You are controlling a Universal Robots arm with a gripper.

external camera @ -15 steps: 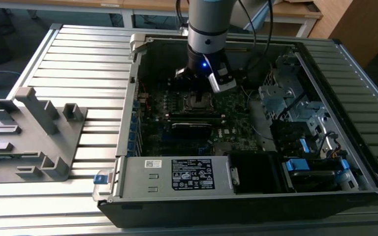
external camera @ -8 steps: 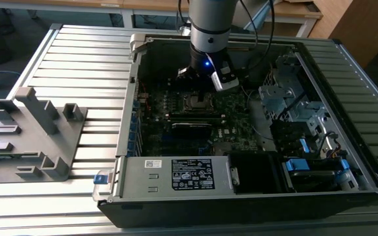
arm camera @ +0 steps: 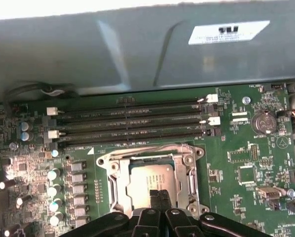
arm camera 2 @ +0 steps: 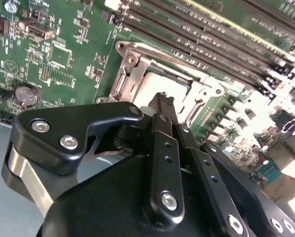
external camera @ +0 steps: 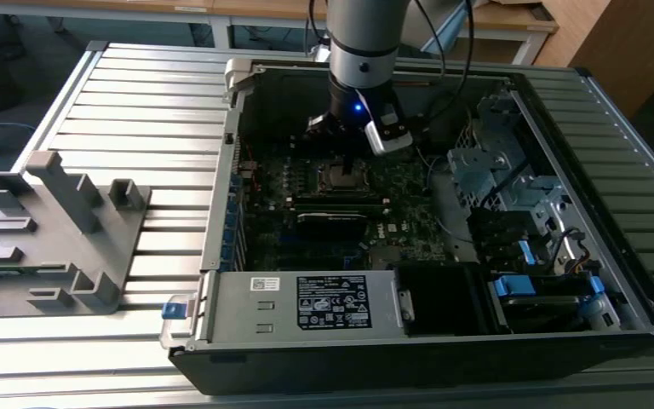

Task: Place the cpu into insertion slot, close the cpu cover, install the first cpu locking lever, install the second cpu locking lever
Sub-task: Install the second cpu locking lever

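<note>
1. The gripper (arm camera: pixel 158 193) hangs low over the socket, its black fingers (arm camera 2: pixel 163 106) pressed together with nothing between them.
2. The cpu (arm camera: pixel 149 180) lies seated in the socket, low centre in the first wrist view, fingertips just above it.
3. The cpu cover (arm camera: pixel 189 170) frames the chip, lying flat on the green motherboard (arm camera: pixel 246 148).
4. In the exterior view the arm (external camera: pixel 361 51) reaches down into the open computer case (external camera: pixel 225 298), upper centre.

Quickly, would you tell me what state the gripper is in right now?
Gripper: shut, fingers pressed together with nothing between them, poised over the cpu seated in its socket.
</note>
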